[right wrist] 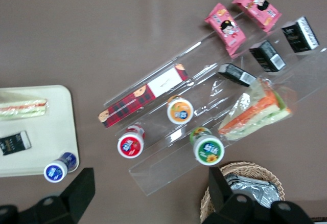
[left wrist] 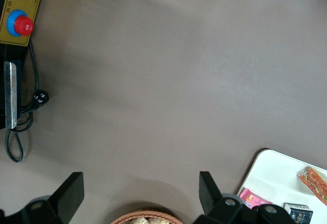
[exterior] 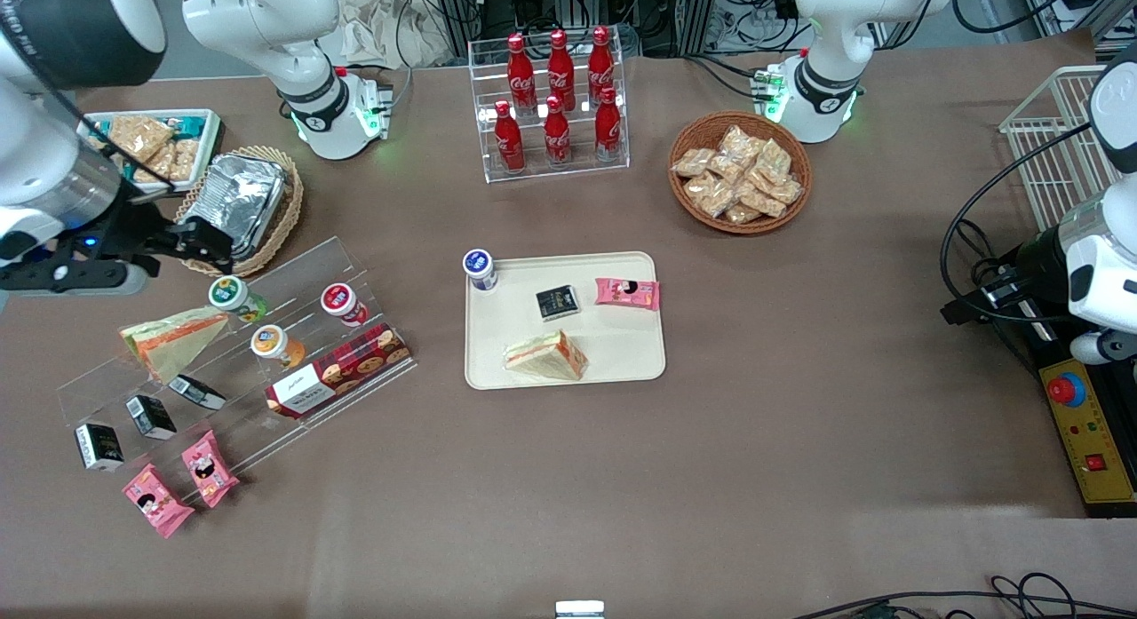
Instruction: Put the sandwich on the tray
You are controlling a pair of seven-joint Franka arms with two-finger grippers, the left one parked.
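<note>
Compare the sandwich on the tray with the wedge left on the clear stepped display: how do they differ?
The sandwich lies on the tray; the other wedge rests on the clear display rack. The sandwich looks smaller, with a red-and-green filling edge; the wedge looks larger, paler yellow-green, with an orange stripe. Both are clear-wrapped triangles. The gripper hangs above the foil container, jaws open and empty.

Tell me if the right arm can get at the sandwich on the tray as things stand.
Probably yes. The sandwich lies on the tray with nothing above it; the open tool hangs above the wicker basket, toward the working arm's end.
</note>
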